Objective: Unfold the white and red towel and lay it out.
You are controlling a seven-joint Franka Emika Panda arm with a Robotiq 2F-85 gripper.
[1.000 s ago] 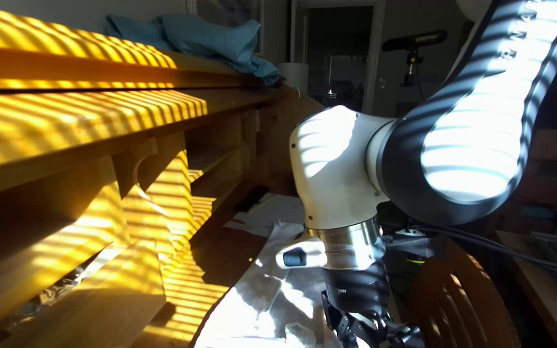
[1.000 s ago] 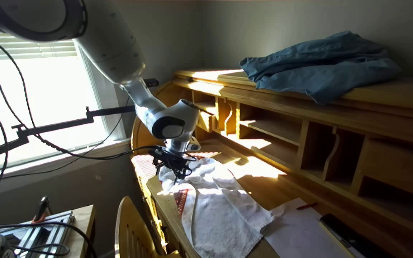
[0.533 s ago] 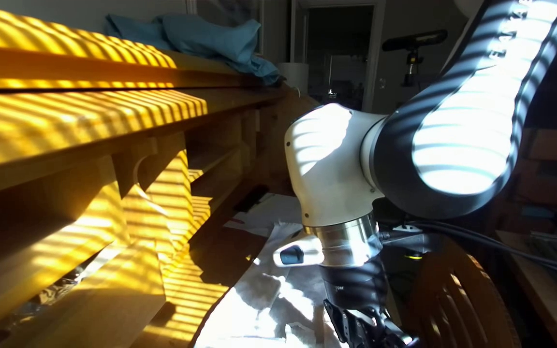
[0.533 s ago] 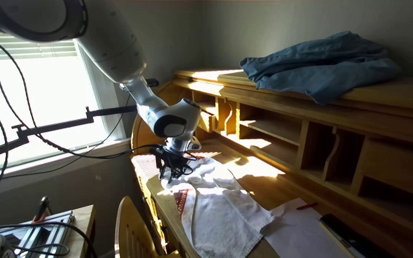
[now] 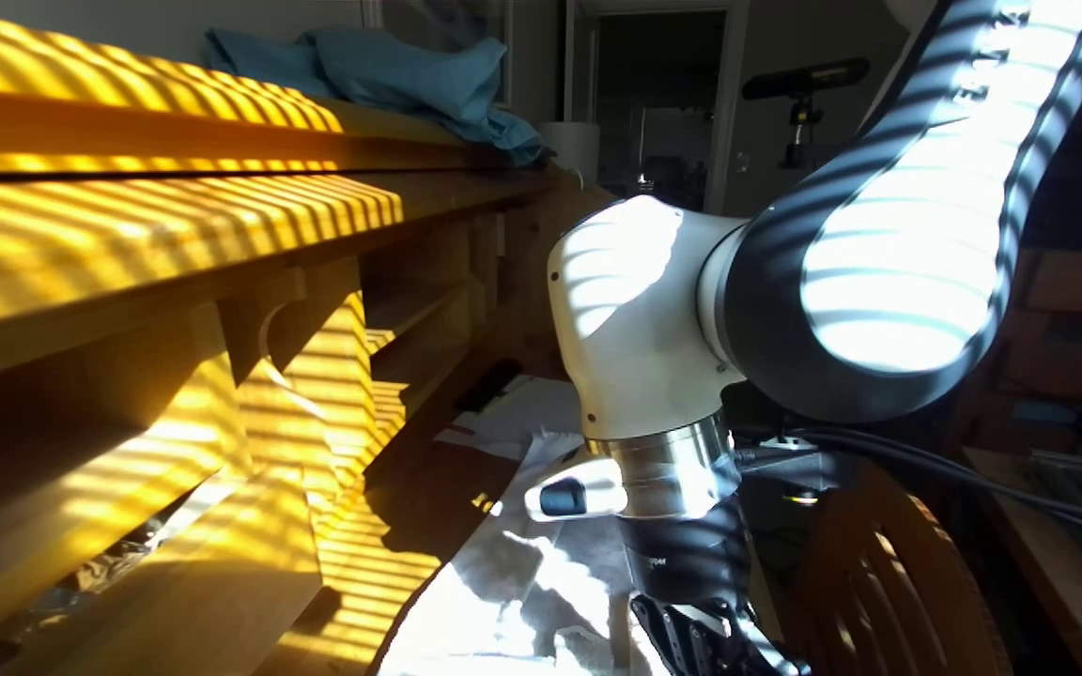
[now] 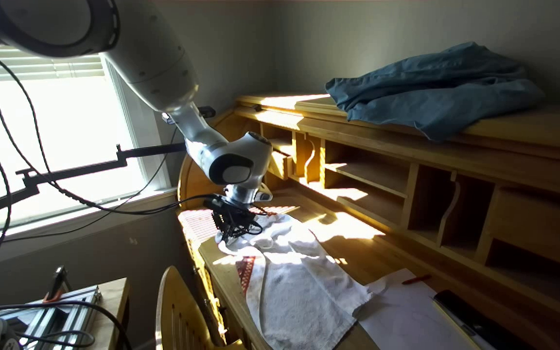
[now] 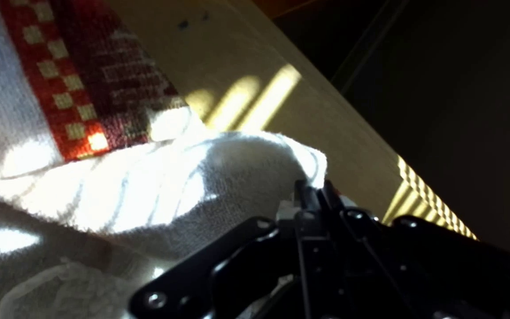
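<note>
Closing over the last second, my pincer has gone from spread apart to nearly together, and a thin white fold of the towel now sits between its fingertips; I take it that I have the rim pinched. My arm has shifted only slightly, and the towel lies much where it did, along the desk, mostly white side up, one corner reaching the white paper. To my mind the grip is made, or all but, and the spreading is yet to begin. A red checked band shows beside the white folds, so I judge a layer is turned over there, and drawing this rim outward looks like the next job. The bite seems shallow; a quick tug could lose it.

How many layers I hold I can't make out. In an exterior view my fingers run out at the lower edge, and the towel does so in both exterior views. Sun glare washes out the folds near me. Towards the desk's far end, a pinkish patch could be striped light or more towel.
</note>
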